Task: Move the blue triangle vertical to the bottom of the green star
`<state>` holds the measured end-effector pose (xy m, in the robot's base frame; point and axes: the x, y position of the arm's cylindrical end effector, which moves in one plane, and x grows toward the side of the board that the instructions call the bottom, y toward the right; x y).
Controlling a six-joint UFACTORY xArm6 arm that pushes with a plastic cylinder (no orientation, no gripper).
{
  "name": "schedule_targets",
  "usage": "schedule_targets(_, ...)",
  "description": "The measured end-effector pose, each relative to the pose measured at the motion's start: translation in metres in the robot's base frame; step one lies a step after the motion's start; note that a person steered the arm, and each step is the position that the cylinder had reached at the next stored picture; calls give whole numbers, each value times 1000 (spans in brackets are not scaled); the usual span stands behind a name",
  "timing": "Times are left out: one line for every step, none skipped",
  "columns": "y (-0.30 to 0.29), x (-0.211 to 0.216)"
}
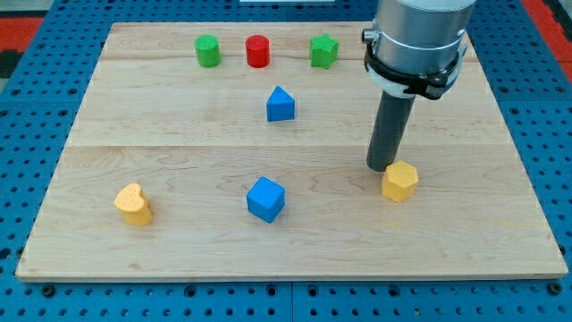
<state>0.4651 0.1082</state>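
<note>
The blue triangle (281,104) sits on the wooden board (161,125) above the middle. The green star (323,51) stands near the view's top, up and to the right of the triangle. My tip (384,167) is on the right side of the board, far right of and below the blue triangle. It touches or nearly touches the upper left edge of a yellow block (400,182).
A green cylinder (208,50) and a red cylinder (257,51) stand in the top row left of the star. A blue cube (265,199) lies below the middle. A yellow heart-like block (133,203) lies at the lower left.
</note>
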Motion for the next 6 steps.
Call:
schedule_targets(-95,-13)
schedule_targets(-200,-27)
schedule_targets(-218,-84)
schedule_targets(-179,-107)
schedule_targets(-100,-107)
schedule_targets(-40,-103)
